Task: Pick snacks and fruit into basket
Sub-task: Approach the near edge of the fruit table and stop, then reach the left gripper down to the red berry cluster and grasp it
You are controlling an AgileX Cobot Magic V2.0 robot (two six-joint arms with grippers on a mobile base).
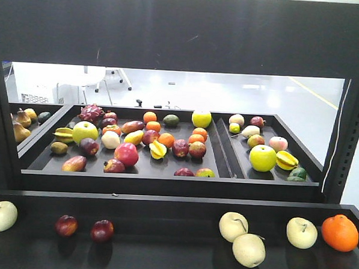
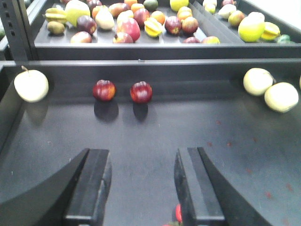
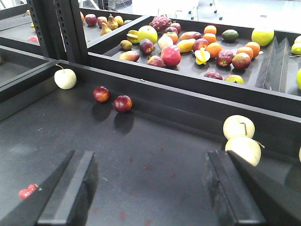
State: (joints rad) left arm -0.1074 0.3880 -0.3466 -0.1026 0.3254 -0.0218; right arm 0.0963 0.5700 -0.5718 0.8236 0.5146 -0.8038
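Fruit heaped in the upper trays and strung along the back wall of the lower shelf: pale apple at far left, left red apple and right red apple side by side but apart, two pale pears touching each other, another pale fruit and an orange at far right. No basket in any view. Left gripper empty, jaws spread wide, low over bare shelf, aimed at the right one of the two red apples and well short of both. Right gripper likewise empty and wide, pale pears ahead and to its right. Probable step: approach for a first pick. For a clean grasp, keep the left arm centred on the right red apple only, advance with one finger through the gap to avoid nudging the neighbour, meet the fruit at its widest part, close gently. Round and smooth, so likely to roll; back wall usable as a stop. Small red object beside the left gripper, identity unclear, best left undisturbed
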